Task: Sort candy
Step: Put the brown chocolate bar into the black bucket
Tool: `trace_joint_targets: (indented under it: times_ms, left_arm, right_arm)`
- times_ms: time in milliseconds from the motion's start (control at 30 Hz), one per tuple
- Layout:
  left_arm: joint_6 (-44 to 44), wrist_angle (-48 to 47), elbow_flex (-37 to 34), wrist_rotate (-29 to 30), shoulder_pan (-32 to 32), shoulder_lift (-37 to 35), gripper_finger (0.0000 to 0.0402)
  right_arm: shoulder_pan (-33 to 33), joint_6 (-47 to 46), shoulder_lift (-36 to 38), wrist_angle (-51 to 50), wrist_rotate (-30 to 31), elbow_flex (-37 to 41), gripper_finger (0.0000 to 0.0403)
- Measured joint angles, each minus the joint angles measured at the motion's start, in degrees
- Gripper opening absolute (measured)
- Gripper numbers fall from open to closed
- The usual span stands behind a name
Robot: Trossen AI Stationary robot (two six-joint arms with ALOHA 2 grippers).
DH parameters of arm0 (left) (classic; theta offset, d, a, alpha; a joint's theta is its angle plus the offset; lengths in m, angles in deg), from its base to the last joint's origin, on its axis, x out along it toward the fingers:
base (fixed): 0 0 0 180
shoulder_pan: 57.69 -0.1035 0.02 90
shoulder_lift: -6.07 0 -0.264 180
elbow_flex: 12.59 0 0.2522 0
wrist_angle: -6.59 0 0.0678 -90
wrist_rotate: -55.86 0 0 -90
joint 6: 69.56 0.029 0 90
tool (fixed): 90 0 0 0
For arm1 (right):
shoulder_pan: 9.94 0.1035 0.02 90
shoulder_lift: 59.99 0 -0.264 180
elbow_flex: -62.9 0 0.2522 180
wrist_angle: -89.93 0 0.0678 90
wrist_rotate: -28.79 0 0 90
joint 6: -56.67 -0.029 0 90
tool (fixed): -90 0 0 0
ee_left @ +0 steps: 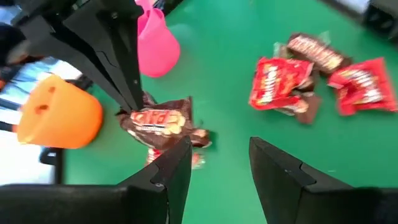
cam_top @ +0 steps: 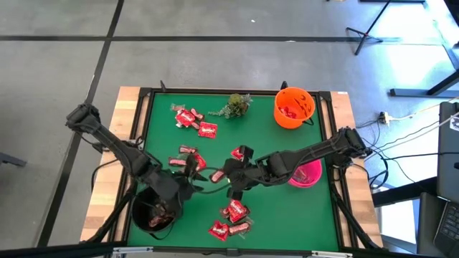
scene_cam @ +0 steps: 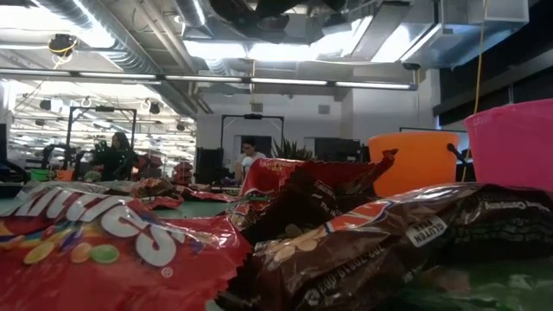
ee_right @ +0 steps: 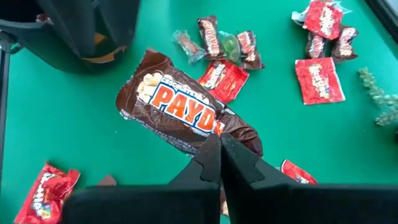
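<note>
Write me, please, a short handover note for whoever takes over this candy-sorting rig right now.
Right gripper: shut on the brown PayDay bar, at mid-table.
Left gripper: open, empty, by the black bowl at the near left corner.
Done: some red sweets lie in the orange bucket; the black bowl holds some candy too. The pink bowl at the right is partly hidden by the right arm.
Left: loose red packets and dark bars are scattered over the green mat, far left, centre and near edge. The green plant sprig is not candy.

Right pincer (ee_left: 134, 106) pinching brown bar (ee_left: 158, 121), seemingly lifted
</note>
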Motion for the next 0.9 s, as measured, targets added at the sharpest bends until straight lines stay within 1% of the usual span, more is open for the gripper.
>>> trace_joint_targets:
  times_ms: [200,367,500,600,700,767,900]
  left_arm:
    - [3.55,2.34,-0.02,2.85,-0.97,3.91,0.0157]
    - [4.03,2.80,-0.04,6.10,-1.90,5.03,0.0194]
    - [6.52,5.62,-0.07,8.53,-1.86,5.03,0.0225]
    - [9.03,6.82,-0.07,11.01,-1.87,5.03,0.0238]
    - [9.52,6.68,-0.07,11.15,-2.25,5.39,0.0239]
    - [9.69,6.49,-0.05,9.93,-2.60,6.22,0.0237]
    - [11.39,6.46,-0.04,9.20,-2.67,9.15,0.0234]
  right_arm:
    - [-0.04,-0.04,0.00,-0.10,-0.20,0.00,0.0001]
    - [-0.04,-0.16,0.00,0.00,-0.44,0.00,0.0001]
    - [-0.04,-0.17,0.00,0.28,-0.63,0.00,0.0001]
    - [-0.04,-0.17,0.00,0.31,-0.63,0.00,0.0001]
    - [-0.04,-0.19,0.00,1.16,-1.07,0.00,0.0001]
    - [-0.04,-0.19,0.00,1.94,-1.48,0.00,0.0001]
    - [-0.04,-0.19,0.00,2.62,-2.05,0.00,0.0001]
